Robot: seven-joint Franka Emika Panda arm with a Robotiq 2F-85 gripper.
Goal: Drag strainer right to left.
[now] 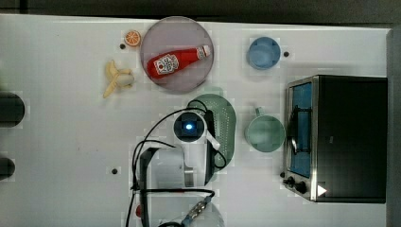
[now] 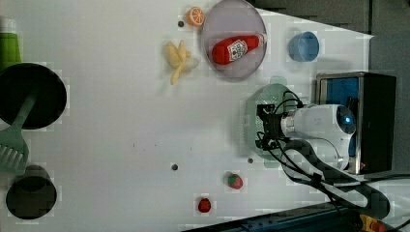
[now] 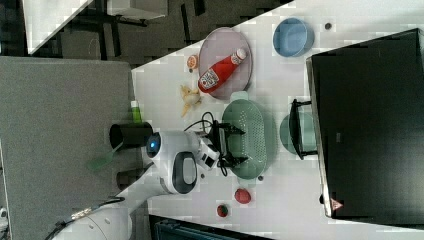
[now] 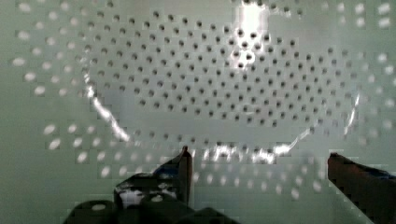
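Since dragging needs a hold inside the bowl, I see the gripper (image 4: 259,161) spread wide, gripping nothing, low in the strainer (image 1: 222,120) between plate (image 1: 156,47) and mug (image 1: 265,133).

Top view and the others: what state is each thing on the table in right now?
strainer: upright, open side up, gripper inside it
gripper: open, down in the strainer
ketchup bottle: lying on its side on the plate
mug: upright
blue bowl: upright
banana: peeled
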